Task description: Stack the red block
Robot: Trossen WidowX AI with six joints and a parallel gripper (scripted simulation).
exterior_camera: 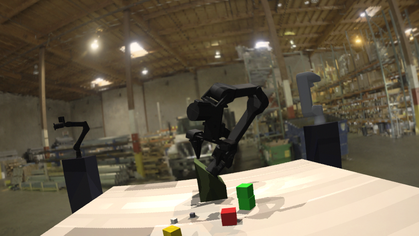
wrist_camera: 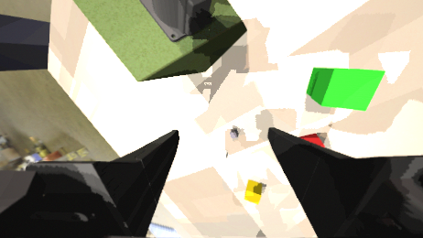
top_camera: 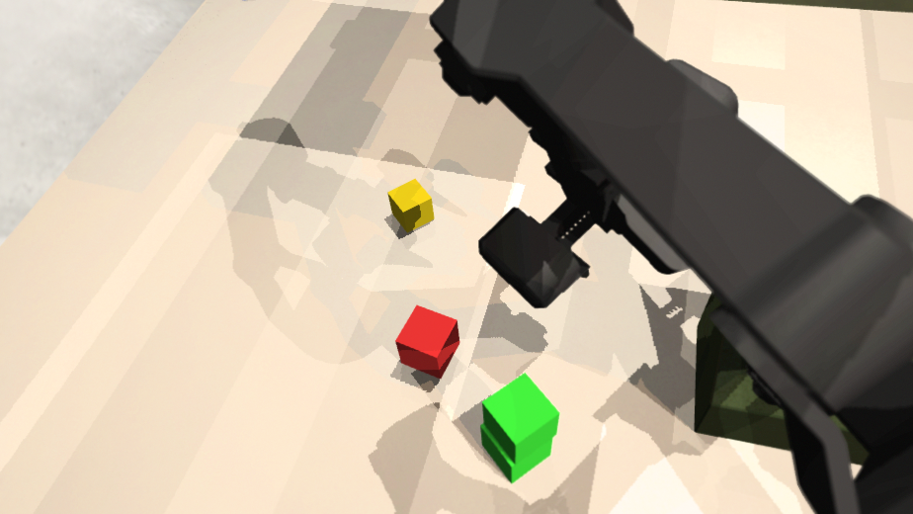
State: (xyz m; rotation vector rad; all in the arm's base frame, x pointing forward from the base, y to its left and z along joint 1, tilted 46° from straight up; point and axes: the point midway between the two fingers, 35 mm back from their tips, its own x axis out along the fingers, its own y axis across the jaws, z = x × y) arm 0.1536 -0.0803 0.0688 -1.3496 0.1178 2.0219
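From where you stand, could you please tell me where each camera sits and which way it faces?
Top: above the table, looking down past the arm at the red block and green tower.
Exterior: across the table, facing the whole arm; the open, empty hand hangs high.
Wrist: behind the hand, looking down between both fingers.
All three share the yellow block.

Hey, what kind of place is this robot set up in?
It looks like a warehouse: tall storage racks line the right side, a timber roof with hanging lights spans overhead, and the arm's pale table stands on the open floor.
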